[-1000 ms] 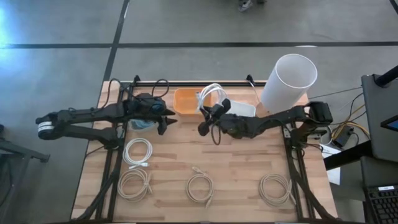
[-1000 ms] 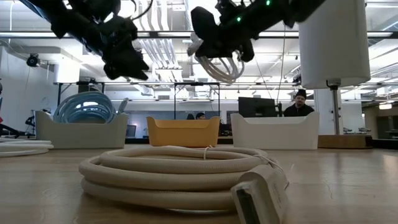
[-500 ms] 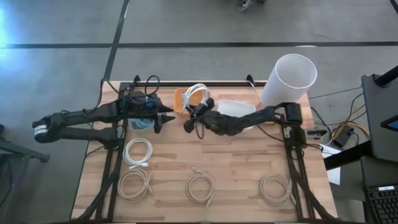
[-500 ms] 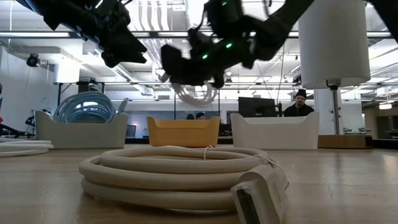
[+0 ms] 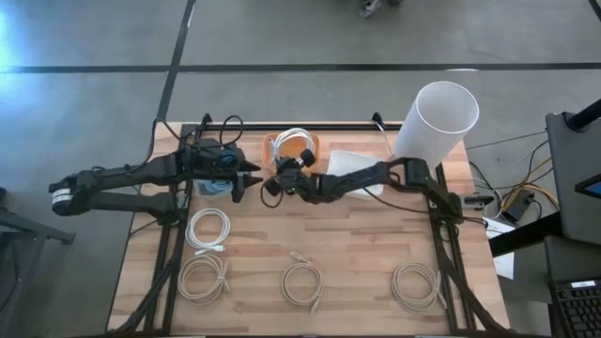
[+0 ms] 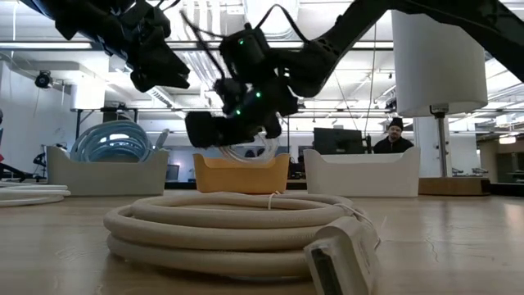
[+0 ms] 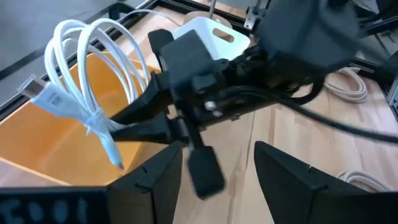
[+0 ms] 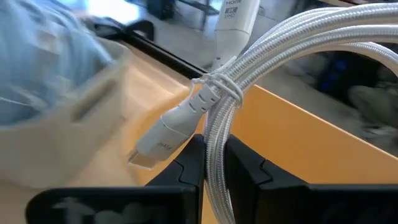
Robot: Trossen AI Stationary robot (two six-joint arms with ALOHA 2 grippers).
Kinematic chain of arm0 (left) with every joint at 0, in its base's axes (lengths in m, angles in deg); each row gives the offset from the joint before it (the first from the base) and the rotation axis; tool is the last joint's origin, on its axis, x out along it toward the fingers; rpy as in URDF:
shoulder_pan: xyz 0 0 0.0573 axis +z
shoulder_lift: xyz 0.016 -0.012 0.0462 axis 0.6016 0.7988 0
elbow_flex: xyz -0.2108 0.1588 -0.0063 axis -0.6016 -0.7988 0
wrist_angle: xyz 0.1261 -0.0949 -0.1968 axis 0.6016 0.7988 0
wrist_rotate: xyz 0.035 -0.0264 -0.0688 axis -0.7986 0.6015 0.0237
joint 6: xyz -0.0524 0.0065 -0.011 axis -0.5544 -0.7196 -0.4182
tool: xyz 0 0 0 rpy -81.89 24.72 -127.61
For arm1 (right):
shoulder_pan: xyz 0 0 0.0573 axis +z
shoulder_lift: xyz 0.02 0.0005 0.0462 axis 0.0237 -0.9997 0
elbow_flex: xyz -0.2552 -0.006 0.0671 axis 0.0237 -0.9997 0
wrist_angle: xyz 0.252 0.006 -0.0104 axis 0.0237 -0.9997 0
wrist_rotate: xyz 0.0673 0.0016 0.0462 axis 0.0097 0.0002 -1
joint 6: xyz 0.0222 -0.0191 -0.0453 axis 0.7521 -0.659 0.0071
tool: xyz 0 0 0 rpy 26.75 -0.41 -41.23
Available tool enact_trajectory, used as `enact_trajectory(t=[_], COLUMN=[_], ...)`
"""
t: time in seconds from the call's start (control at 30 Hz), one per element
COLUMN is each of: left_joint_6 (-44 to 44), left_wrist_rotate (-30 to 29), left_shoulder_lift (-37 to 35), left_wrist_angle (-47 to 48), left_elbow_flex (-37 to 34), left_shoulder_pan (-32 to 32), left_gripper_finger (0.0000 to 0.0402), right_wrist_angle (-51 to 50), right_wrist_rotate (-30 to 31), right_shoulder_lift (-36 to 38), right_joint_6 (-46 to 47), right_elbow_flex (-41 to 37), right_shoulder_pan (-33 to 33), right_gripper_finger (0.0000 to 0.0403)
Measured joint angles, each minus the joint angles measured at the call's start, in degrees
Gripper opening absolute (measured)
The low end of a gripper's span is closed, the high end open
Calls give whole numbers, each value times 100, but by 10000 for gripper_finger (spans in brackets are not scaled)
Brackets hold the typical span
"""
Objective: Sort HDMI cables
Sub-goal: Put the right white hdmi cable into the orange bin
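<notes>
My right gripper (image 5: pixel 279 176) is shut on a white HDMI cable coil (image 5: pixel 297 144), which it carries over the orange bin (image 5: pixel 273 153), between the white bin (image 5: pixel 361 161) and the bin of light blue cables (image 6: pixel 110 143). My left gripper (image 7: pixel 214 180) is open and hovers just left of the orange bin, touching nothing. One white coil (image 5: pixel 208 228) and three beige coils (image 5: pixel 202 278), (image 5: pixel 302 283), (image 5: pixel 415 284) lie flat on the table's near half. My right gripper pinches several strands of the white coil (image 8: pixel 215 146) between its two fingers (image 8: pixel 190 163), a little below the tie that binds the loops (image 8: pixel 214 87). The coil is lifted clear, with its plug (image 8: pixel 166 138) hanging free above the orange bin.
A tall white cylinder (image 5: pixel 436 115) stands at the table's far right corner. The three bins sit in a row along the far edge. A beige coil (image 6: pixel 237 225) lies close to the low camera. A person (image 6: pixel 395 138) sits in the room beyond.
My right gripper has swung toward the table's left, from above the white bin to above the orange bin, and has come lower. The white coil has stayed in its hold and gone with it, and now hangs just over the orange bin.
</notes>
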Motion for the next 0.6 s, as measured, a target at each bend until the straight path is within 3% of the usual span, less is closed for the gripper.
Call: enact_trajectory(t=[0.6], left_joint_6=[-1], left_wrist_rotate=[0], left_shoulder_lift=[2], left_wrist_angle=[-9], left_elbow_flex=[0], left_shoulder_pan=[-2], left_gripper_finger=[202], right_wrist_angle=[-152], right_wrist_rotate=[-33], right_shoulder_lift=[-4], right_joint_6=[464], right_elbow_flex=[-41], right_shoulder_pan=[-322], right_gripper_finger=[119])
